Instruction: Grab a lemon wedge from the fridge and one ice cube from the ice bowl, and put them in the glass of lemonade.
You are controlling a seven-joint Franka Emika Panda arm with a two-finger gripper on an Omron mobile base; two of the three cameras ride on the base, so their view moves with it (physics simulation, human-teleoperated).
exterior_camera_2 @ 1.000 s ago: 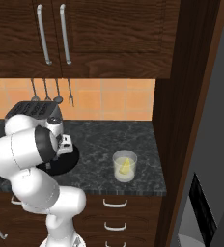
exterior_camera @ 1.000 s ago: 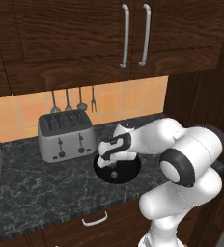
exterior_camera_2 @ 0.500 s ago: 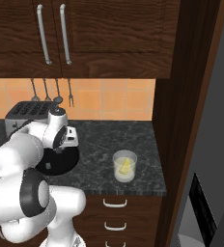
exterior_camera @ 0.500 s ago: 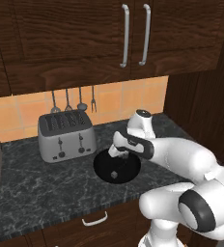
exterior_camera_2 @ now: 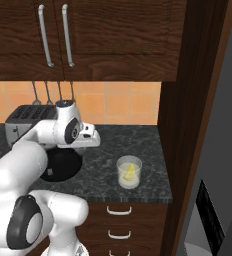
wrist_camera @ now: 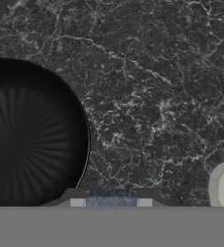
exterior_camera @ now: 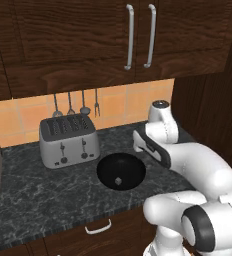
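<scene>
Tool (wrist_camera: 111,203) pinches a pale ice cube (wrist_camera: 111,200) over the desk (wrist_camera: 147,96), between ice bowl (wrist_camera: 32,140) and glass of lemonade (exterior_camera_2: 129,181).
Cube likely light, hard, slippery: grip flat opposite faces, gently. Lemon wedge (exterior_camera_2: 130,172) already sits in the glass.

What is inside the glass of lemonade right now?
The glass of lemonade holds pale liquid and a yellow lemon wedge. No ice cube is visible in it; anything beneath the liquid cannot be made out.
</scene>
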